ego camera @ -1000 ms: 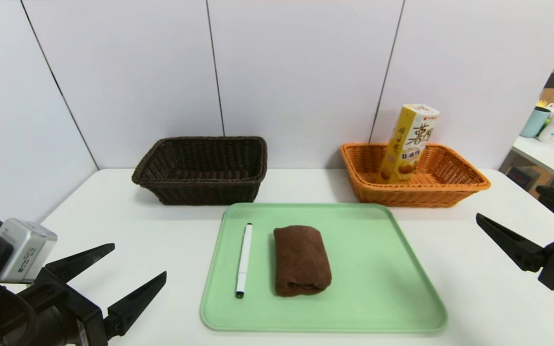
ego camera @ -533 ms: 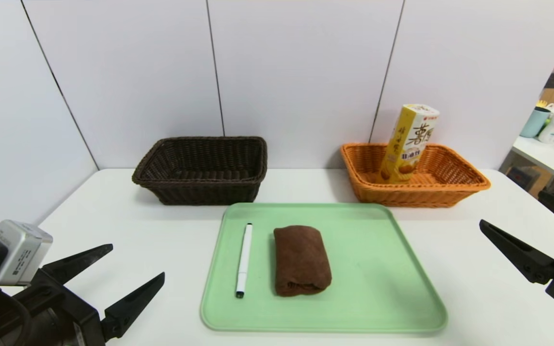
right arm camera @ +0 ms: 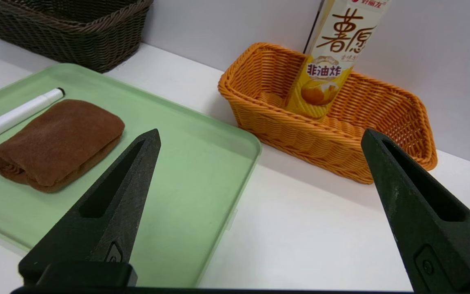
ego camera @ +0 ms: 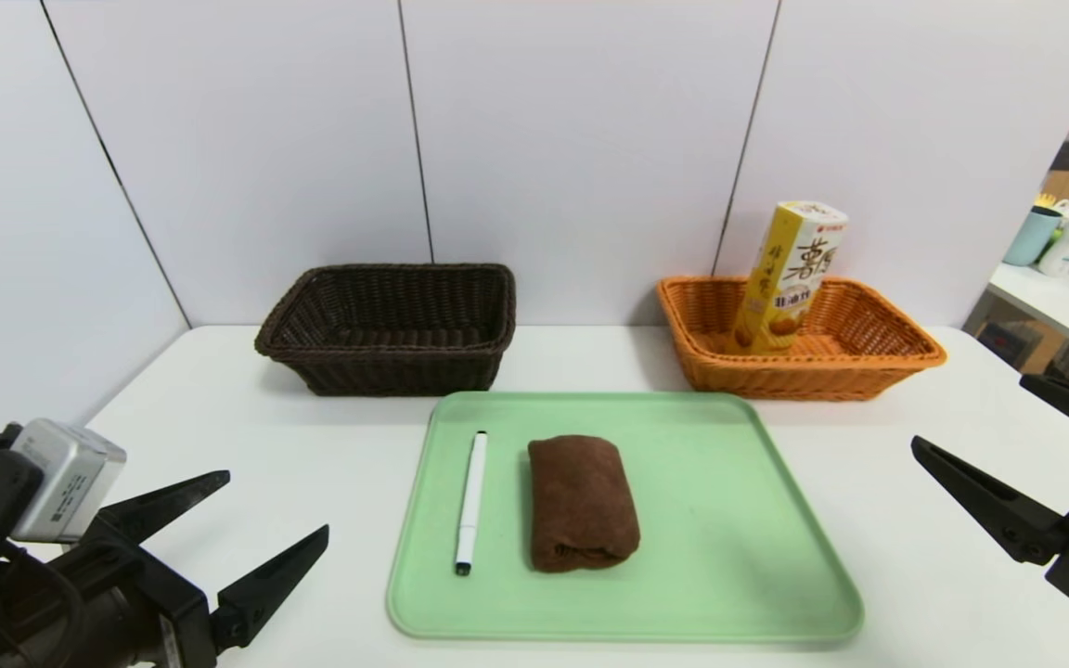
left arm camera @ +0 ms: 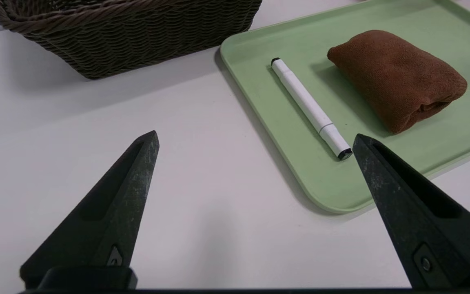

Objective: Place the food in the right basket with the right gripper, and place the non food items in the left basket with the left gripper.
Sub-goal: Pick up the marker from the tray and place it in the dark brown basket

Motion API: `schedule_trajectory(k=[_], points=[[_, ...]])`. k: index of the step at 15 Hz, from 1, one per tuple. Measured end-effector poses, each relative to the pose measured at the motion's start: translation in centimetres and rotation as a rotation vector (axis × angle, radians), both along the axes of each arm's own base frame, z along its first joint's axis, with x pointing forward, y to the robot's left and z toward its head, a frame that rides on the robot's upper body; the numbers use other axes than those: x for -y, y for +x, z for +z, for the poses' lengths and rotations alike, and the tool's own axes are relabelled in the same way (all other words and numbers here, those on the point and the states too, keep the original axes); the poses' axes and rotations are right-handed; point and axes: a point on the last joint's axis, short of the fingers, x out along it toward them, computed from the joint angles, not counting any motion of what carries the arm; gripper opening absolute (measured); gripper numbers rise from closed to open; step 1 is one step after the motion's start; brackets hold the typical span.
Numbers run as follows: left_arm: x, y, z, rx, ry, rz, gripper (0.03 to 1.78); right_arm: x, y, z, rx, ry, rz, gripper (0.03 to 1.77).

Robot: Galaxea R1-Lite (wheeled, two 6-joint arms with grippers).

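Little has changed since the earlier frames: the right gripper (ego camera: 985, 438) sits a touch lower and closer in at the right edge of the head view, the left gripper (ego camera: 279, 506) has edged slightly rightward, and nothing on the worktop (ego camera: 219, 436) has shifted.

On the white worktop, which meets pale wall panels (ego camera: 581, 139) at its far edge, a green tray (ego camera: 729, 557) lies in the middle toward the near edge. On the tray a white marker pen (ego camera: 470, 501) lies just beside a rolled brown towel (ego camera: 581, 503), the two not touching. Near the far edge, the left basket (ego camera: 391, 327) stands left of centre with nothing visible inside it. The right basket (ego camera: 804, 366) stands right of centre, and the food (ego camera: 790, 278), a tall yellow-and-white snack box, stands in it tilted, its top toward the wall. Beyond the right end of the worktop, another desk (ego camera: 1054, 297) carries cups and bottles too small to make out.

Both grippers hover over the near corners, well apart from every item, each with its jaws spread wide and empty. The right gripper is cut off by the frame edge in the head view, showing only its black fingers and part of their mount. The wrist views confirm the gap: the left one looks at the pen and tray corner, the right one at the tray and orange basket.
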Motion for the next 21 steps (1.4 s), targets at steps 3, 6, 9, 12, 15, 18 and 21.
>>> schedule_trajectory(k=[3,6,9,12,15,18,21], points=[[1.3,1.2,-0.1,-0.041,0.015,-0.019,1.69,-0.1,-0.1,-0.5,-0.016,-0.005,0.015,1.69],[2.9,3.2,0.4,-0.075,0.018,0.0,1.69,-0.3,-0.2,-0.6,-0.023,-0.007,0.03,1.69],[5.1,4.6,1.4,-0.151,0.019,0.004,1.69,-0.4,-0.2,-0.6,-0.024,-0.006,0.036,1.69],[7.2,5.0,2.3,-0.288,0.007,0.004,1.69,-0.4,-0.1,-0.6,-0.026,-0.01,0.037,1.69],[8.5,5.3,1.9,-0.386,0.047,0.061,1.69,-0.4,-0.1,-0.6,-0.026,-0.012,0.039,1.69],[9.3,5.7,1.5,-0.446,0.079,0.111,1.69,-0.6,0.0,-0.7,-0.03,-0.014,0.046,1.69],[9.8,6.0,1.0,-0.525,0.073,0.151,1.69,-0.6,0.0,-0.7,-0.03,-0.018,0.049,1.69]])
